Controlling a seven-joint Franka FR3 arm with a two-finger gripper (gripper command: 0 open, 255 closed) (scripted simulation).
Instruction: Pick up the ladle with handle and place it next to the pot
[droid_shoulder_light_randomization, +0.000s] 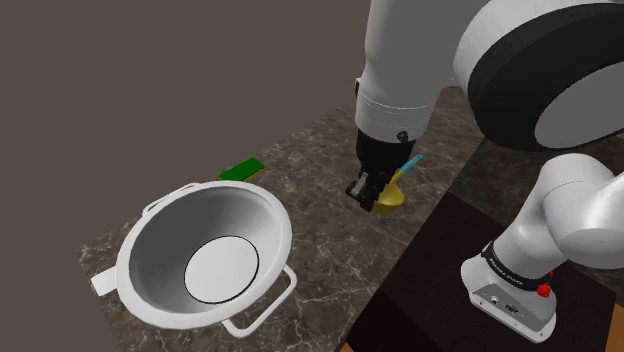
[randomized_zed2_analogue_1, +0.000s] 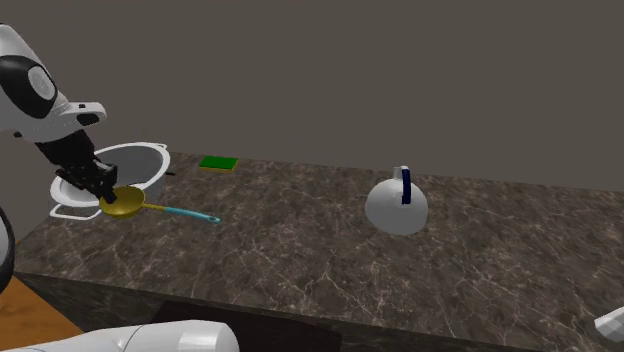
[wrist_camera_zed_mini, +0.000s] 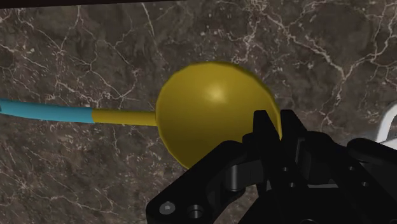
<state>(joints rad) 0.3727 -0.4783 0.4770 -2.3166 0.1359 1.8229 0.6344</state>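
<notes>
The ladle (wrist_camera_zed_mini: 210, 111) has a yellow bowl and a thin handle that turns from yellow to teal. My gripper (wrist_camera_zed_mini: 270, 127) is shut on the rim of the bowl, which bulges out past the fingertips. In the shoulder view the gripper (droid_shoulder_light_randomization: 365, 190) holds the ladle (droid_shoulder_light_randomization: 392, 198) low over the dark marble counter, to the right of the big white pot (droid_shoulder_light_randomization: 160, 235). In the second exterior view the ladle (randomized_zed2_analogue_1: 128, 203) hangs just in front of the pot (randomized_zed2_analogue_1: 150, 172), handle pointing right, gripper (randomized_zed2_analogue_1: 100, 188) at its left. I cannot tell whether the bowl touches the counter.
A green sponge (droid_shoulder_light_randomization: 241, 170) lies behind the pot near the counter's back edge. A white dome-shaped kettle with a dark blue handle (randomized_zed2_analogue_1: 397, 205) stands further along the counter. The counter's front edge (randomized_zed2_analogue_1: 200, 300) drops to a wooden floor.
</notes>
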